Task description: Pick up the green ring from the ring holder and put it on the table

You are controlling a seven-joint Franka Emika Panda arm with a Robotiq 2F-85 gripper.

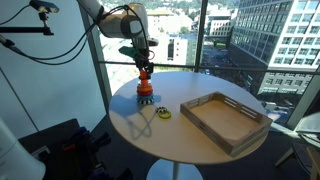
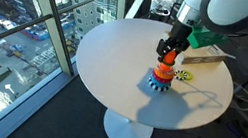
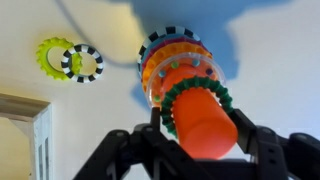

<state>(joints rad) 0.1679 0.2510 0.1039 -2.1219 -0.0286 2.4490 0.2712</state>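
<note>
The ring holder stands on the round pale table, with an orange peg and several stacked rings around it. It also shows in an exterior view. In the wrist view the green ring sits high on the peg, above the orange rings. My gripper comes down over the peg from above, with one finger on each side of the green ring, touching it. It shows in both exterior views.
A pale yellowish ring and a black-and-white striped ring lie on the table beside the holder. A wooden tray sits further off on the table. Windows stand close behind the table.
</note>
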